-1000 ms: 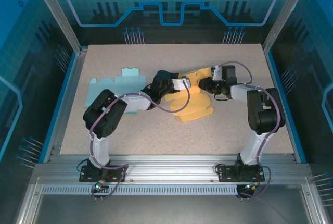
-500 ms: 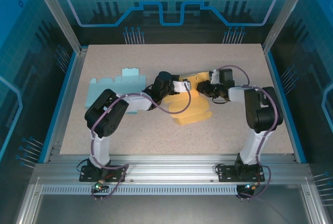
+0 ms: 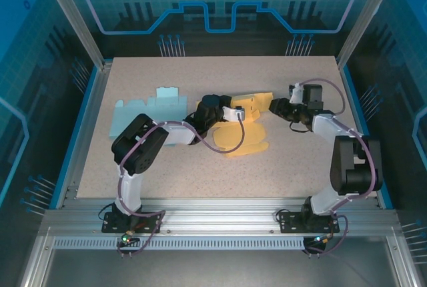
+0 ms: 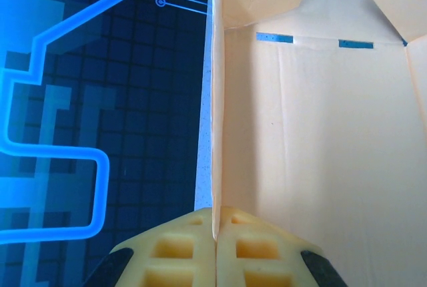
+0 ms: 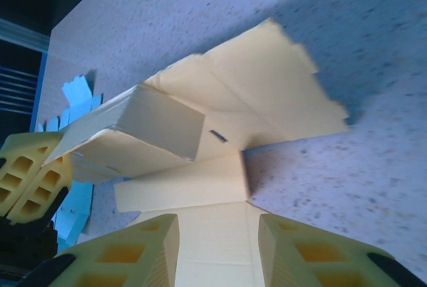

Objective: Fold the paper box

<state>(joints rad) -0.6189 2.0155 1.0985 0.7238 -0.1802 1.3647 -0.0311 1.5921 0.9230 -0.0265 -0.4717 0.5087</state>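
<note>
Top external: blue sheet (image 3: 145, 111) near paper box (image 3: 244, 139)

Speckled table (image 3: 200, 173): yellow paper box (image 3: 250, 141) mid-table; blue cardboard blank (image 3: 147, 107) left, apart.

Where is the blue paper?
In the top view the blue paper lies flat on the left part of the table, just left of the yellow box, with the left arm over its near edge.
</note>
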